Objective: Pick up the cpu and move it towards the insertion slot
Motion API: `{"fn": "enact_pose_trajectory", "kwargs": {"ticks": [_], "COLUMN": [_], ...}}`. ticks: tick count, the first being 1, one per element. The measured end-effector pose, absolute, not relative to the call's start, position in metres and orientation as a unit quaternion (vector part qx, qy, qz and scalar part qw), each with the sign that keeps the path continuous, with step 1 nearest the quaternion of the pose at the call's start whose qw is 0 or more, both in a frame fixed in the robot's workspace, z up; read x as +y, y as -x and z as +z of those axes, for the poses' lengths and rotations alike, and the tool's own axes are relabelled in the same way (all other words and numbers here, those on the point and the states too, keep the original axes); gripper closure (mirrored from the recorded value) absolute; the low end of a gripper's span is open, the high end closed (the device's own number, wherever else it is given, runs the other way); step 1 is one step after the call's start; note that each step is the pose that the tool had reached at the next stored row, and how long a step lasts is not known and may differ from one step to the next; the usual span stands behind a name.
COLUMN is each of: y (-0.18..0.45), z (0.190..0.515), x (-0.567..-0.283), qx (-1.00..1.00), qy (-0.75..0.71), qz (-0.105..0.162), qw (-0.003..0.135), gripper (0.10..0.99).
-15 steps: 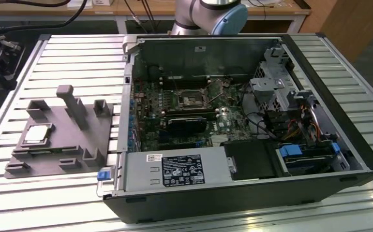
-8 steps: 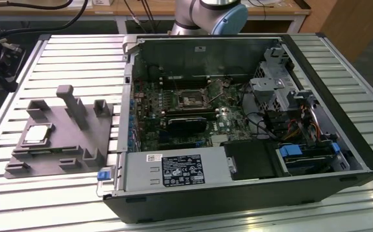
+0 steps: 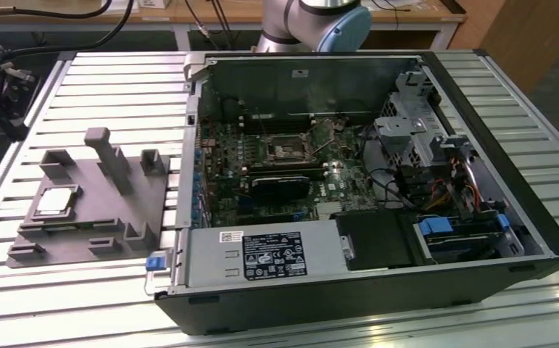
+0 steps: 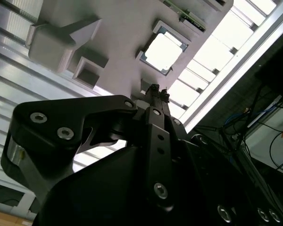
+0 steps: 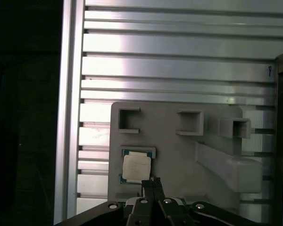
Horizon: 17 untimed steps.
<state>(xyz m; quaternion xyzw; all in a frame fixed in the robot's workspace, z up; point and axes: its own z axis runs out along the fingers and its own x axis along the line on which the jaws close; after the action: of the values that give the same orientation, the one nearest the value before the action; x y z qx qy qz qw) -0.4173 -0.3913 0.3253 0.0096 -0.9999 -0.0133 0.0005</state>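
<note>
Cpu (image 3: 55,202) lies flat in a shallow recess of the grey tray (image 3: 96,214), towards the exterior view's left, on the slatted tabletop (image 3: 105,94). Insertion slot (image 3: 285,151) sits on the board inside the open computer case (image 3: 308,72), well apart from the chip. Robot arm (image 3: 318,22) stands behind the case.

In both wrist views the pincer (image 5: 152,181) (image 4: 155,88) looks closed, tips together, nothing between them. It is poised above the cpu (image 5: 136,168) (image 4: 162,51), close to its edge.
</note>
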Motion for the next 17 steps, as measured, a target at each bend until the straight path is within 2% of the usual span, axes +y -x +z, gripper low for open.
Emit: {"fn": "enact_pose_trajectory", "kwargs": {"ticks": [14, 15, 16, 17], "y": [0.418, 0.418, 0.418, 0.418], "z": [0.317, 0.316, 0.316, 0.315], "x": [-0.391, -0.391, -0.391, -0.391], "qx": [-1.000, -1.000, -1.000, -1.000], "qy": [-0.010, -0.010, -0.010, -0.010], "qz": [-0.012, -0.011, -0.011, -0.011], "qw": [0.001, 0.001, 0.001, 0.001], "gripper": [0.973, 0.918, 0.918, 0.851]}}
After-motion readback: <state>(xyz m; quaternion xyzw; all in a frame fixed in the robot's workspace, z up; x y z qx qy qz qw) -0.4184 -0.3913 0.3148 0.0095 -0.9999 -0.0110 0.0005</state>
